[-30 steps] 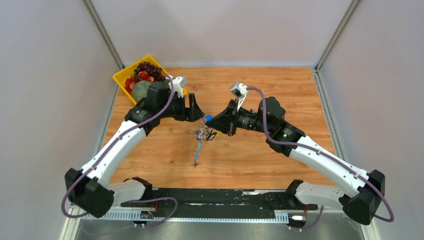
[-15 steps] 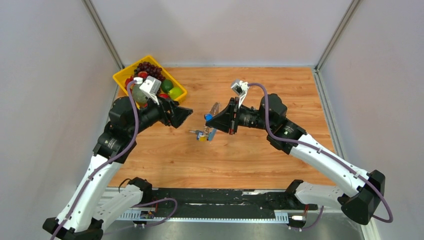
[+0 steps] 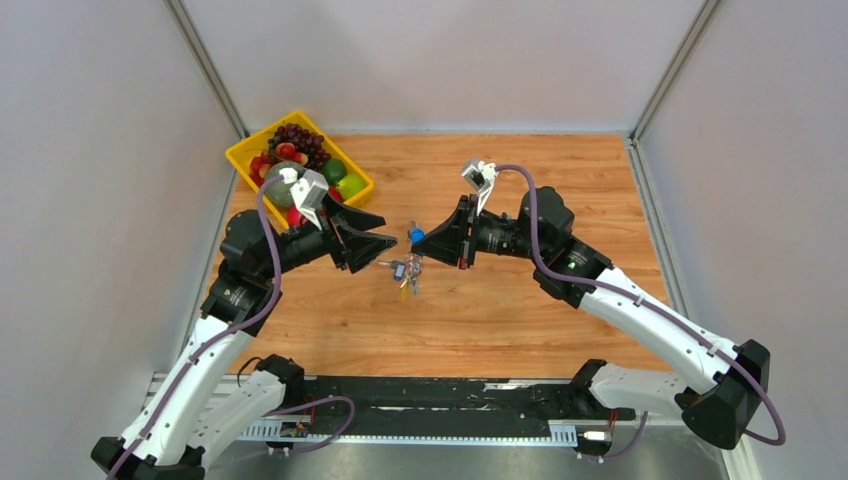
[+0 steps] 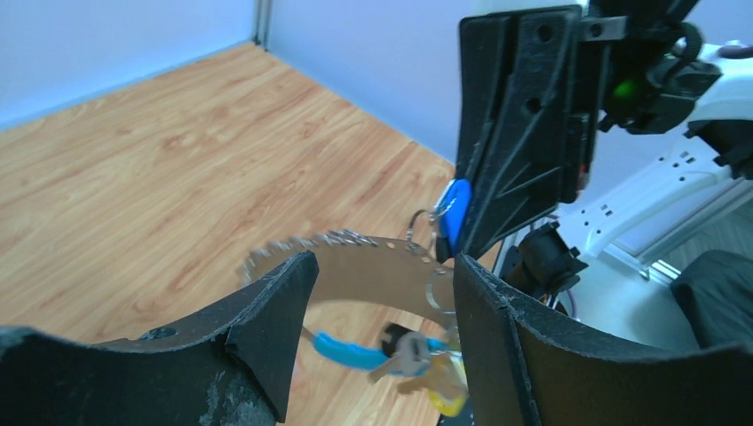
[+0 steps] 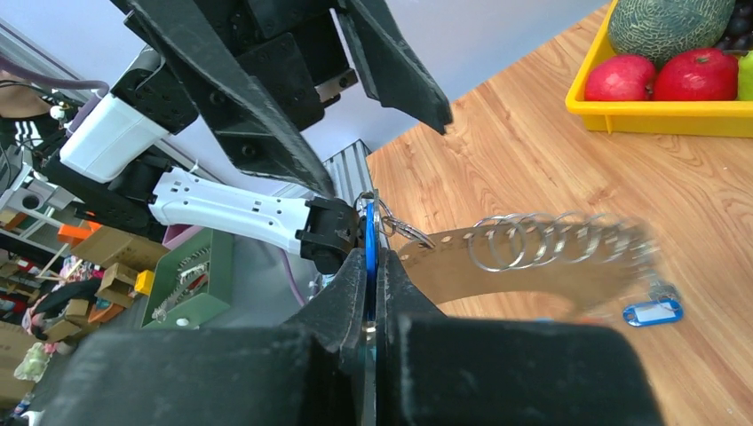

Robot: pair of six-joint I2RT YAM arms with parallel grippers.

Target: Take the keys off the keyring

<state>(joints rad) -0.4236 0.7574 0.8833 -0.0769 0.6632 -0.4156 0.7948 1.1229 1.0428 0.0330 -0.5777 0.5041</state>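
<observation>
My right gripper (image 3: 420, 241) is shut on a dark-blue plastic key head (image 5: 369, 253), held above the table. That head also shows in the left wrist view (image 4: 455, 213). From it the keyring's metal chain (image 5: 550, 240) and the other keys (image 3: 406, 272) dangle, blurred by swinging. In the left wrist view a light-blue piece (image 4: 351, 350) and a yellow-headed key (image 4: 447, 399) hang beyond my left fingers (image 4: 282, 306). My left gripper (image 3: 388, 243) is open and empty, its jaws just short of the hanging bunch, not touching it.
A yellow tray (image 3: 243, 152) of fruit stands at the back left corner, just behind my left arm; it also shows in the right wrist view (image 5: 661, 114). Grey walls close in the wooden table (image 3: 560, 200) on three sides.
My left gripper drew back left from the bunch, then came forward with jaws open. The light-blue band that hung straight down has swung up. My right gripper barely moved.
</observation>
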